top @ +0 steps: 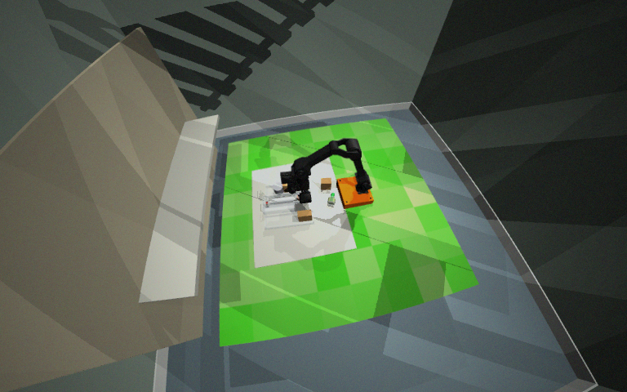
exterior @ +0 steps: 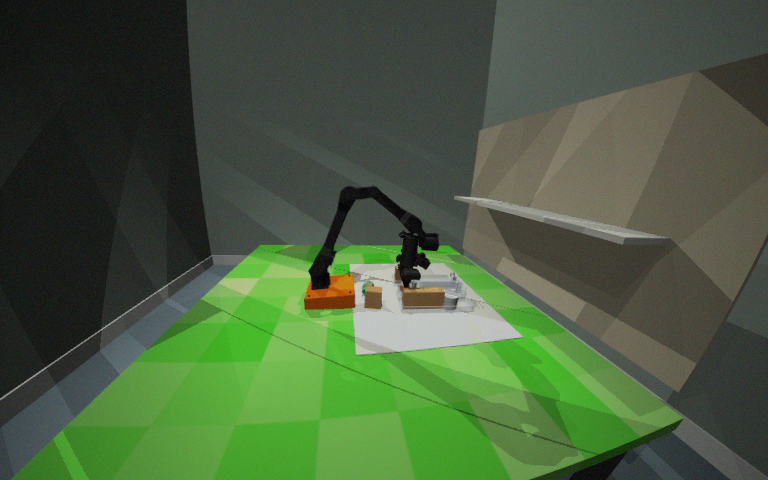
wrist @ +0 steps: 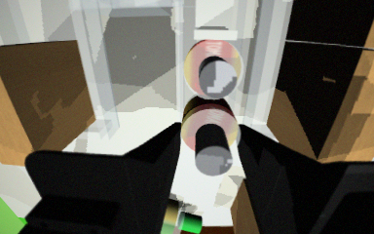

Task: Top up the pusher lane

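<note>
The gripper [wrist: 210, 141] is clamped on the loose jar [wrist: 210, 137], a pink-banded jar with a grey lid, held at the mouth of the clear sprung lane [wrist: 265, 73] just in front of the matching lane jar [wrist: 214, 73]. To do this push well, I judge the held jar should stay centred between the lane walls, upright, and press squarely on the lane jar so the white pusher plate [wrist: 215, 34] yields slowly. Brown blocks [wrist: 44, 93] flank the lane; a green-capped jar [wrist: 187, 221] lies behind the fingers.
</note>
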`<action>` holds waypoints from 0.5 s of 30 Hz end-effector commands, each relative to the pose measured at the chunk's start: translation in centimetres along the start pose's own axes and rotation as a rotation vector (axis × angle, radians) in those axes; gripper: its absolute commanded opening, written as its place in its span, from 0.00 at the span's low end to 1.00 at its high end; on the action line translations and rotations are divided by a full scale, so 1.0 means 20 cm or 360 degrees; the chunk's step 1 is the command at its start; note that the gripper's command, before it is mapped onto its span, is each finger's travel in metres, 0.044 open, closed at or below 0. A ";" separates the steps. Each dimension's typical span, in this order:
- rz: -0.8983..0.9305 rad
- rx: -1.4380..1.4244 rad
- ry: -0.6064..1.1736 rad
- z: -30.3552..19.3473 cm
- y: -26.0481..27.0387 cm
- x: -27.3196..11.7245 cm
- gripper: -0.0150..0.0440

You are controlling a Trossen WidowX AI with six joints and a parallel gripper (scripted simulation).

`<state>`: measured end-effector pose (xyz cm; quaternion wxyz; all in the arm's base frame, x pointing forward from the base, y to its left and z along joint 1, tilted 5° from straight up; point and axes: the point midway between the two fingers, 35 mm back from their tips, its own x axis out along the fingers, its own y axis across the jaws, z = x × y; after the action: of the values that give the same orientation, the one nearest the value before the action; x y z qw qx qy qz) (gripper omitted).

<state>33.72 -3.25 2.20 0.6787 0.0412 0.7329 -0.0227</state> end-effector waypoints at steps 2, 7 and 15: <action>-0.0006 -0.0003 -0.0051 0.04 0.00 0.01 0.25; -0.0006 -0.0003 -0.0051 0.04 0.00 0.02 0.25; -0.0006 -0.0003 -0.0051 0.03 0.00 0.03 0.25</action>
<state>33.67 -3.24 1.65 0.6795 0.0410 0.7322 -0.0226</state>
